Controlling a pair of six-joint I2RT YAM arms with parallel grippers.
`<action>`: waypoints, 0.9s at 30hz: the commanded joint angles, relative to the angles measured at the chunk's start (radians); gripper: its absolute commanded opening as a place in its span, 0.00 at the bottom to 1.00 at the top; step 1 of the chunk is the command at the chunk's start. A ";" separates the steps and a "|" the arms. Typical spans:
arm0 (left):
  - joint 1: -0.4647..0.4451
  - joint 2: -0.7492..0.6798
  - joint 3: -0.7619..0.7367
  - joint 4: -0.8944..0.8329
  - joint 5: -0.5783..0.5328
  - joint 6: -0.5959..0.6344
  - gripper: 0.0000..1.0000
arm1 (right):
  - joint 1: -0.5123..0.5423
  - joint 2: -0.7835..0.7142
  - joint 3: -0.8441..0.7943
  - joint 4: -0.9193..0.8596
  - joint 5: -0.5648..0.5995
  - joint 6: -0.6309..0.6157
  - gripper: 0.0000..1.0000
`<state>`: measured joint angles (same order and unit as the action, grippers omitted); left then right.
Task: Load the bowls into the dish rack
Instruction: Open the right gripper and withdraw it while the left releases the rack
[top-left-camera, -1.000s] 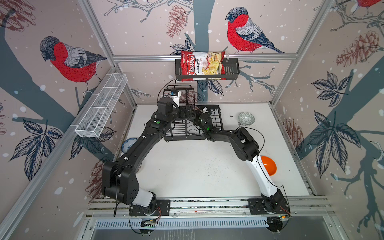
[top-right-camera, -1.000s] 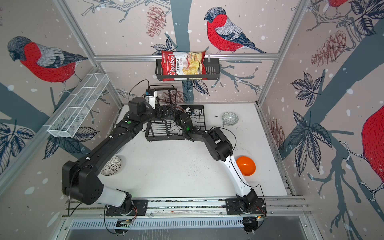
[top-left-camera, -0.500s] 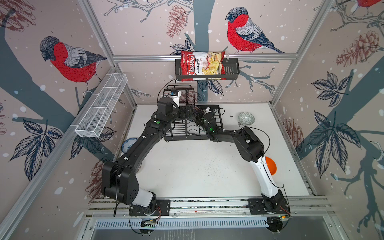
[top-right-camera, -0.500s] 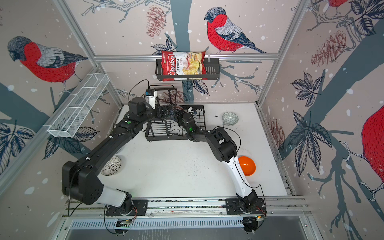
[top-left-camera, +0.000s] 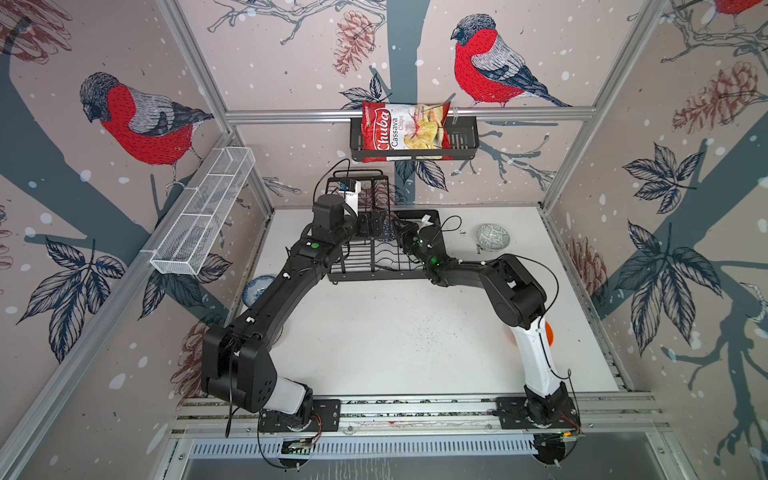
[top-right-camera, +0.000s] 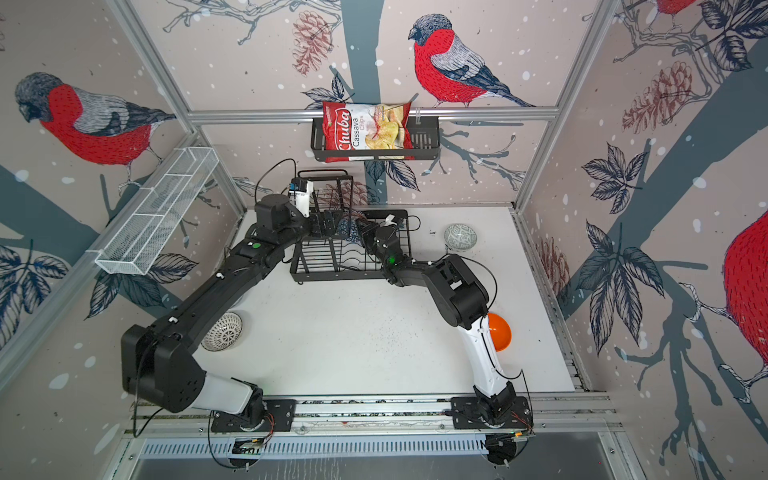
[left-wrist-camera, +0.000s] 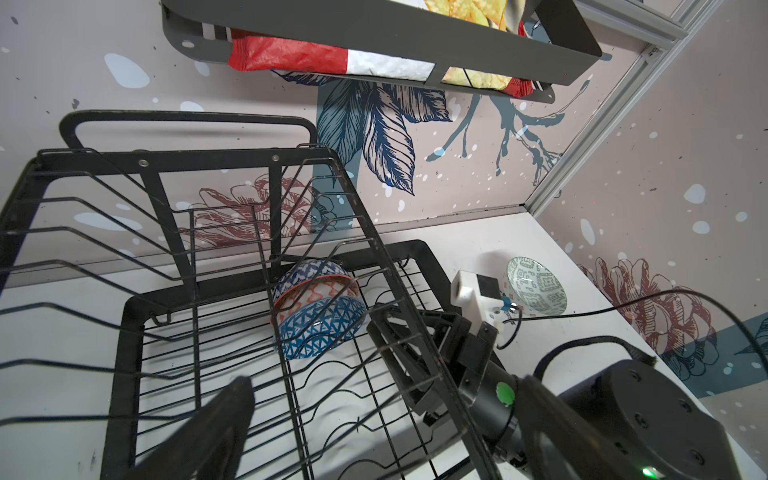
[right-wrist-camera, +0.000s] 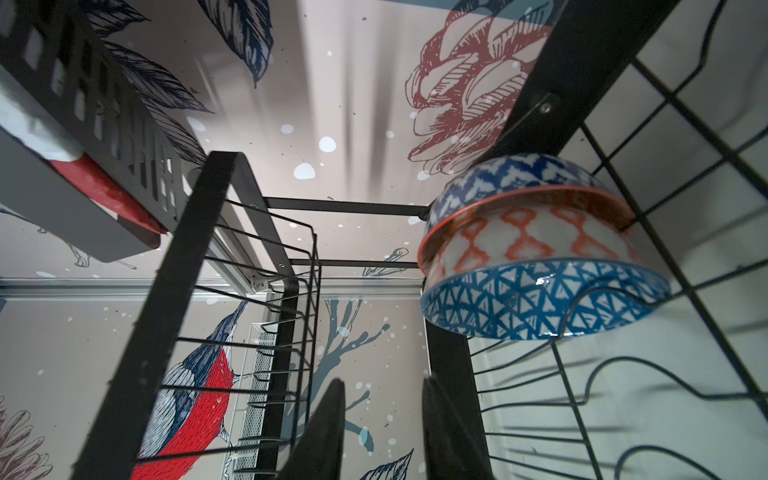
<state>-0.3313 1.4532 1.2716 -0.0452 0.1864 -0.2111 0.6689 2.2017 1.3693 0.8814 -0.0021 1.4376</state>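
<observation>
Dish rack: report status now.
Left gripper open, empty, at black wire dish rack. Right gripper open, beside two nested patterned bowls racked. Grey-green round bowl, bright orange bowl unloaded on white table. Nothing blocking.

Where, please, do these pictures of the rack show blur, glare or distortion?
In the right wrist view the fingers of the right claw are dark and out of focus, and a small glare spot sits on the blue bowl; in the left wrist view the stacked bowls look sharp; in both top views the frame posts splay outward.
</observation>
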 joint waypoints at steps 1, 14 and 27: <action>0.000 -0.016 -0.009 0.050 0.003 -0.006 0.98 | -0.011 -0.060 -0.026 -0.019 -0.037 -0.094 0.35; 0.020 -0.074 -0.036 0.068 -0.073 0.017 0.98 | -0.074 -0.365 -0.178 -0.293 -0.042 -0.438 0.71; 0.042 -0.230 -0.064 -0.061 -0.335 0.046 0.98 | -0.083 -0.656 -0.272 -0.606 0.121 -0.868 1.00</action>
<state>-0.2913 1.2449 1.2011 -0.0521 -0.0490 -0.1833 0.5808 1.5711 1.1168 0.3325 0.0669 0.7013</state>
